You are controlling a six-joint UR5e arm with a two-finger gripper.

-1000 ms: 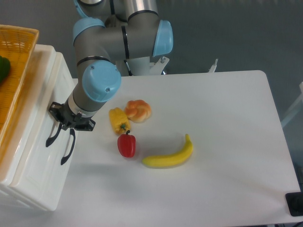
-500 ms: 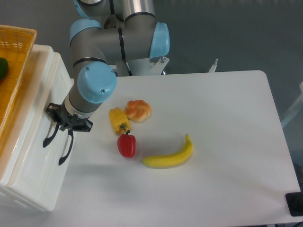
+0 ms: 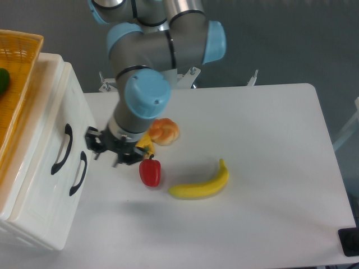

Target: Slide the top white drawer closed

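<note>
The top white drawer (image 3: 66,109) sits pushed in, its front panel flush with the cabinet (image 3: 33,224) at the left. Its black curved handle (image 3: 61,149) lies just left of the lower drawer's handle (image 3: 78,174). My gripper (image 3: 106,158) hangs over the table a short way right of the drawer front, clear of both handles and next to the red pepper (image 3: 150,171). Its black fingers point down and left. They are open, and nothing shows between them.
A yellow wicker basket (image 3: 17,56) with a green item (image 3: 3,81) rests on the cabinet top. A yellow pepper (image 3: 143,143), an orange bun (image 3: 164,130) and a banana (image 3: 201,185) lie on the white table (image 3: 269,145) right of my gripper.
My gripper has drawn back to the right, off the drawer handle. The whole cabinet has slid a little left.
</note>
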